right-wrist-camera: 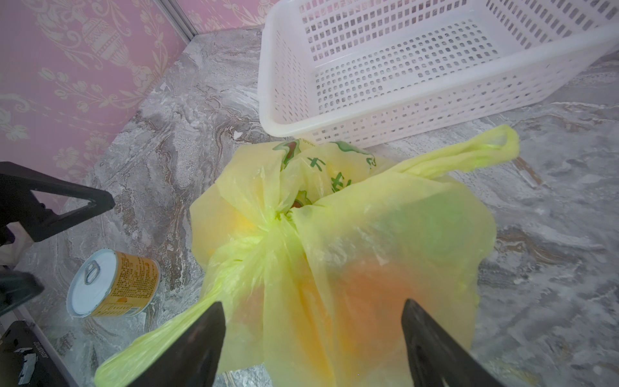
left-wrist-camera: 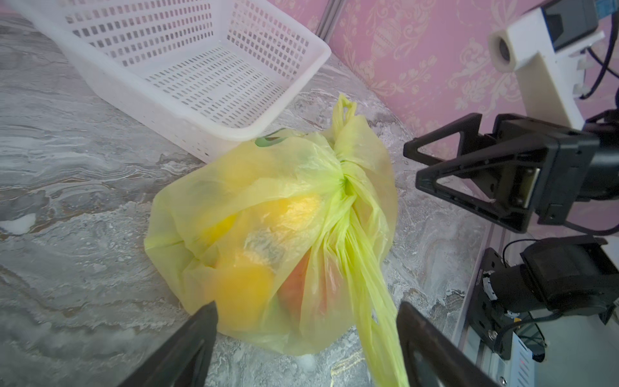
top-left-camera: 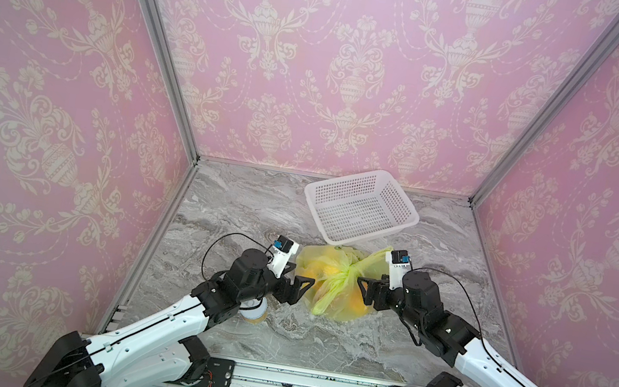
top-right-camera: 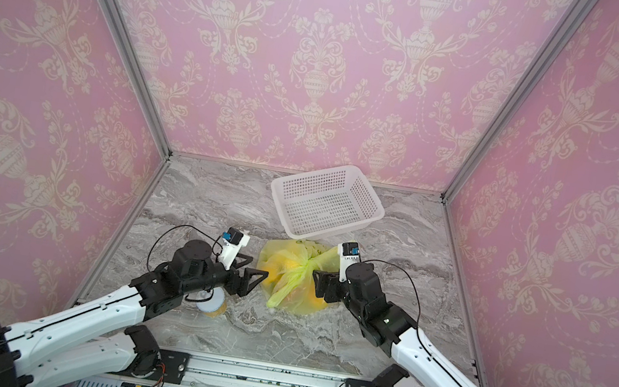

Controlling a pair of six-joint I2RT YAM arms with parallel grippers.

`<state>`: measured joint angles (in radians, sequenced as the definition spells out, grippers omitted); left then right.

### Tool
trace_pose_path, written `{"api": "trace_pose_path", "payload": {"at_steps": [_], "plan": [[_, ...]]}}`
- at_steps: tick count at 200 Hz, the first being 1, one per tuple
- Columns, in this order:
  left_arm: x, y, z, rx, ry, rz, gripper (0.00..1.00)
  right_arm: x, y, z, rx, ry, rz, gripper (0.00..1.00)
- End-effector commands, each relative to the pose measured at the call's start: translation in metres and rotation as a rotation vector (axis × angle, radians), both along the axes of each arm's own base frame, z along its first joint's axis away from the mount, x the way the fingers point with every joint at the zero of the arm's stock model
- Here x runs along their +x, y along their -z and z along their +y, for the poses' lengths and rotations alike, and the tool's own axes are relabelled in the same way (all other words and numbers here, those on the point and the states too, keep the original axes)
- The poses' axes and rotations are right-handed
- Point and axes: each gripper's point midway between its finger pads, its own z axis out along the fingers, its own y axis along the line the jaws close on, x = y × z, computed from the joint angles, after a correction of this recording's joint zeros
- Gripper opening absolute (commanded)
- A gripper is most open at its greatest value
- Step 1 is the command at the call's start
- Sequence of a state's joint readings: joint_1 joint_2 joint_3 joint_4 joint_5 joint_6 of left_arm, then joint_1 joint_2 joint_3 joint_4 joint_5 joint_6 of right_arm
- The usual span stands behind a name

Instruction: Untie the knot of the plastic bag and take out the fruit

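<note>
Nearest the arms' bases, a can (top-left-camera: 253,312) with a white pull-tab lid stands on the grey marbled desk (top-left-camera: 235,199), partly hidden under the left arm in both top views and well clear of the bag. Just beyond it, the left tool (top-left-camera: 300,281) hovers at the left edge of the plastic bag (top-left-camera: 314,256). Its jaws are spread apart and clamp nothing, and its wrist view shows the bag's near side lying between them. Opposite, the right tool (top-left-camera: 362,285) points at the bag's right side, jaws likewise apart and empty, close to the plastic but with a gap in the left wrist view. The bag sits in the middle of the desk between the two tools. The knot (top-left-camera: 350,271) is tied on top of it, a bunched bright yellow-green twist. One loose handle loop (top-left-camera: 324,302) trails toward the near edge, and the other handle loop (top-left-camera: 382,254) sticks out toward the far right. The fruit (left-wrist-camera: 244,288) is inside the bag, showing through the thin film as yellow, orange and reddish blurs. Farthest back, the white perforated basket (top-left-camera: 343,181) sits turned at an angle, its near wall right against the bag's far side.
</note>
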<state>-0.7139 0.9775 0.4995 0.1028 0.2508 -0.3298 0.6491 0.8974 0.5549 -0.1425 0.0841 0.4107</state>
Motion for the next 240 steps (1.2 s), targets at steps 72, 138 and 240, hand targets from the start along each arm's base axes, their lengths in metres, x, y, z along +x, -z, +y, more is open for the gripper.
{"api": "trace_pose_path", "payload": {"at_steps": [72, 138, 240], "plan": [[0.049, 0.02, -0.033, 0.166, -0.152, -0.041, 0.92, 0.017, 0.015, -0.024, -0.169, 0.133, 0.002, 0.85], [0.065, 0.051, -0.052, 0.207, -0.14, -0.011, 0.74, 0.033, 0.032, -0.007, -0.206, 0.097, 0.041, 0.58], [0.068, 0.033, 0.003, 0.279, -0.314, -0.103, 0.0, 0.03, 0.031, -0.01, -0.155, 0.111, -0.01, 0.0]]}}
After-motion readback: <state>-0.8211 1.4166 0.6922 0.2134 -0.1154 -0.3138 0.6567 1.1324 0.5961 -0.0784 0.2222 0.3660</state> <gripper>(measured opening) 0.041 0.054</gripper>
